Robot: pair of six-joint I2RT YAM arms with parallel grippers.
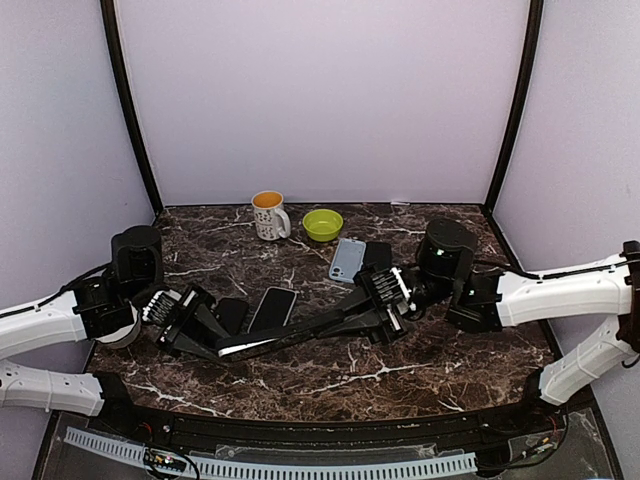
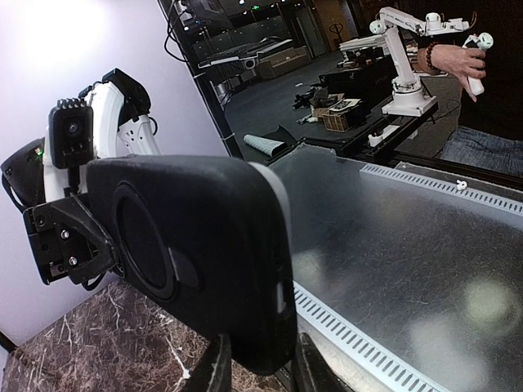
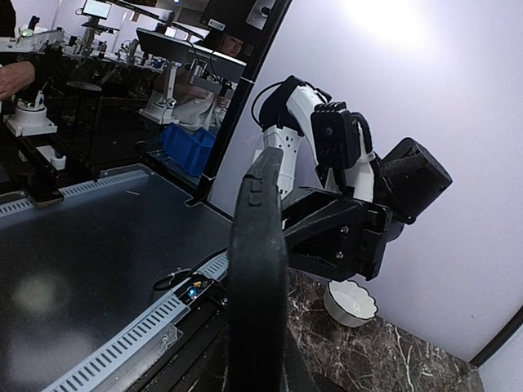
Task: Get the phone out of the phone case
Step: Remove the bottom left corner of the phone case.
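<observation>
A black phone case (image 1: 290,335) hangs above the marble table (image 1: 330,385), stretched between my two grippers. My left gripper (image 1: 213,338) is shut on its left end. In the left wrist view the case (image 2: 196,245) shows its back with a round ring, its end sitting between my fingers (image 2: 257,371). A pale strip along its edge looks like the phone (image 2: 282,196) inside. My right gripper (image 1: 365,318) is shut on the other end. In the right wrist view the case (image 3: 257,269) stands edge-on, and my gripper (image 3: 257,377) is mostly hidden behind it.
Two black phones (image 1: 272,308) (image 1: 232,312) lie flat just behind the held case. A light blue phone (image 1: 347,260) and a dark one (image 1: 378,255) lie farther back. A mug (image 1: 268,214) and a green bowl (image 1: 323,224) stand at the back. A white bowl (image 3: 350,304) sits by the left arm.
</observation>
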